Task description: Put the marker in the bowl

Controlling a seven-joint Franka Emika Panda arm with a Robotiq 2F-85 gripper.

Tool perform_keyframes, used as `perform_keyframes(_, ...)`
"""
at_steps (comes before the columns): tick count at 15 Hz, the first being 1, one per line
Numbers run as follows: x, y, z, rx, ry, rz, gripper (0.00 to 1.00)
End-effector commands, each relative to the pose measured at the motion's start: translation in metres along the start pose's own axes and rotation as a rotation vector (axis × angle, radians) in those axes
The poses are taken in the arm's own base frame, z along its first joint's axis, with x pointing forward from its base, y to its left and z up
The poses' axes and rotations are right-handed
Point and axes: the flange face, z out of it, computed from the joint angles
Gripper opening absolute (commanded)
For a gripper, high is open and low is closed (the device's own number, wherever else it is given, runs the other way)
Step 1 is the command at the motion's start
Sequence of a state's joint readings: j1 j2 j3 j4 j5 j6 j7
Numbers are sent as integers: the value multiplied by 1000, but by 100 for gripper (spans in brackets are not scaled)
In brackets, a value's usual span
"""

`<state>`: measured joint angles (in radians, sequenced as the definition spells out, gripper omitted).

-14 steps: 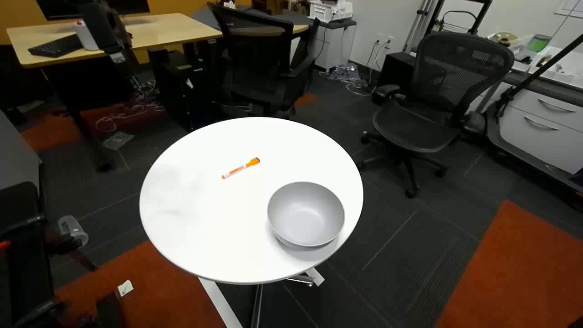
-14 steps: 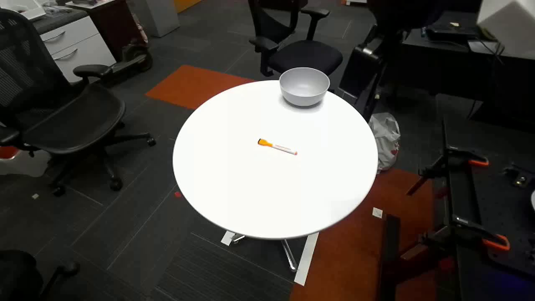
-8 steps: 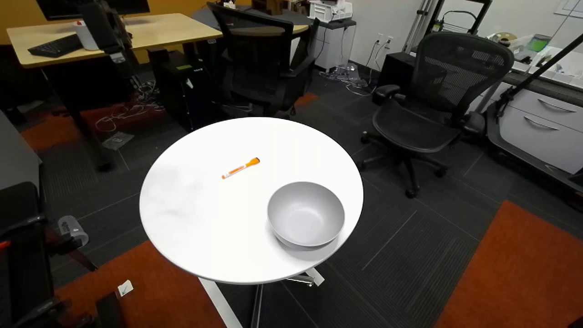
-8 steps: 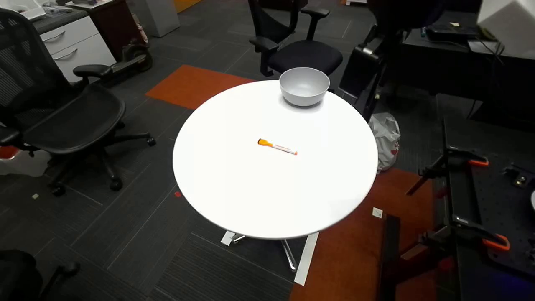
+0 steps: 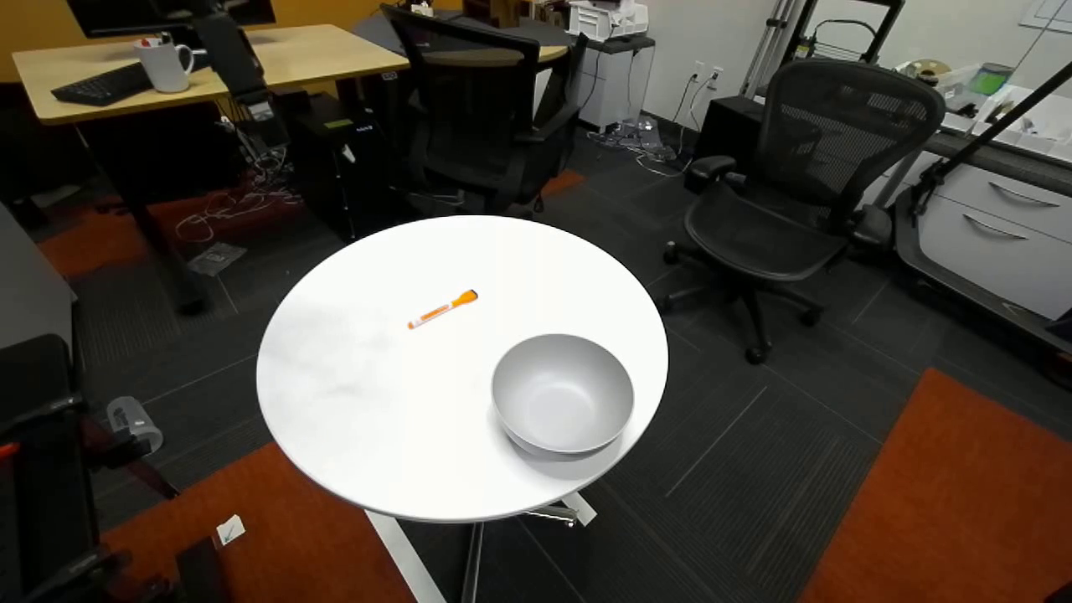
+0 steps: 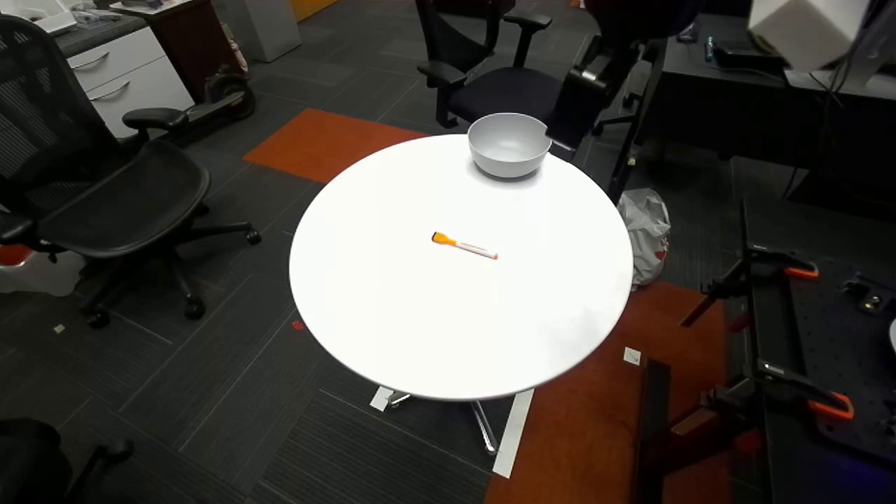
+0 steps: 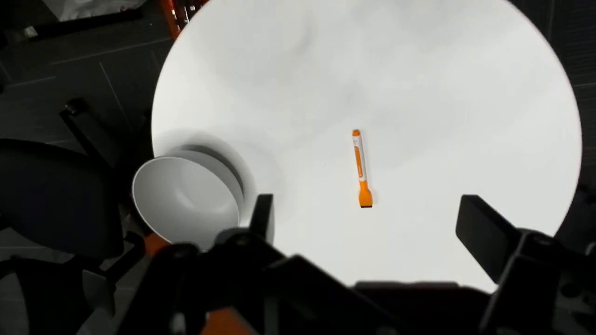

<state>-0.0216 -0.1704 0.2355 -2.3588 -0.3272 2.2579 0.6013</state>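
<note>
Marker [image 7: 362, 168] w/ illegible orange label [image 7: 358, 162], flat on wht tbl [image 7: 419, 139].

My finger [image 7: 261, 216] hides part of the bowl [image 7: 186, 200] at the edge of the round table [image 7: 419, 116]; print on the marker [image 7: 360, 160] is illegible.

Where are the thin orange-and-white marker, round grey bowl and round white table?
Orange-and-white marker [image 7: 360, 163], in the wrist view: mid-barrel.
Round grey bowl [image 5: 559, 404], in an exterior view: inside bottom.
Round white table [image 6: 451, 308], in an exterior view: top surface.
</note>
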Motion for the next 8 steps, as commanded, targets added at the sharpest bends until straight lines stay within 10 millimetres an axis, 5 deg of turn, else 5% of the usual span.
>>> perform_keyframes(1,31,4,20,27,33,-95,100)
perform_keyframes(8,71,-7,85,65,9,-188,100)
